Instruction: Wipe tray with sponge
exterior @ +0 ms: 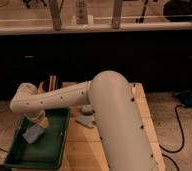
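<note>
The gripper (39,123) hangs inside the green tray (51,151), holding the pale sponge (33,134).

One shallow rectangular dark-green plastic tray (53,149), one small pale blue-grey sponge block (33,134), one flat blue-grey piece (85,121), and one gripper (41,121), low over the tray.

A large, shallow, rectangular dark-green plastic tray (51,150) with a raised rim sits at the left end of a light wooden table, its long sides running away from the viewer. It lies flat, and its near edge reaches the bottom of the view. A small pale blue-grey sponge (33,134), a soft-looking rectangular block, is held inside the tray over the left side of its floor, turned at an angle to the rim. The gripper (38,125) holds the sponge by its upper edge.
</note>
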{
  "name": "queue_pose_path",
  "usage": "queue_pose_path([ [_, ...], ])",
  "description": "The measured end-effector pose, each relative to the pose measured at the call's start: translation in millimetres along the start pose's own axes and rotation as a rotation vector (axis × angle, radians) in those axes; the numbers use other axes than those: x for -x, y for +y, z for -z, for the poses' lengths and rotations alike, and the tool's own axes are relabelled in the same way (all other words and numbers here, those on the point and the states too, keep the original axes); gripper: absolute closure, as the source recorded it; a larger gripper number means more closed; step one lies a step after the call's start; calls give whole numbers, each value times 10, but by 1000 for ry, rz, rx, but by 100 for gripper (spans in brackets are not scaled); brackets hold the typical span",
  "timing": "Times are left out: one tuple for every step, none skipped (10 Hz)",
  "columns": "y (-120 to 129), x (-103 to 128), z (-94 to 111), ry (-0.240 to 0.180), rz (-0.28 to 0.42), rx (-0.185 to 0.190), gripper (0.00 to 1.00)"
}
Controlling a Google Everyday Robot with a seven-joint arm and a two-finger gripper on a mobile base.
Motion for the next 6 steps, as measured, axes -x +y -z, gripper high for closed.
queue_pose_path([
  [31, 17, -16, 4, 7, 9, 99],
  [106, 1, -40, 10, 4, 22, 99],
  [219, -46, -50, 14, -7, 34, 99],
  [379, -132, -60, 18, -22, 47, 99],
  [567, -240, -61, 24, -39, 60, 99],
  [789, -396, -50, 34, -61, 69, 99],
])
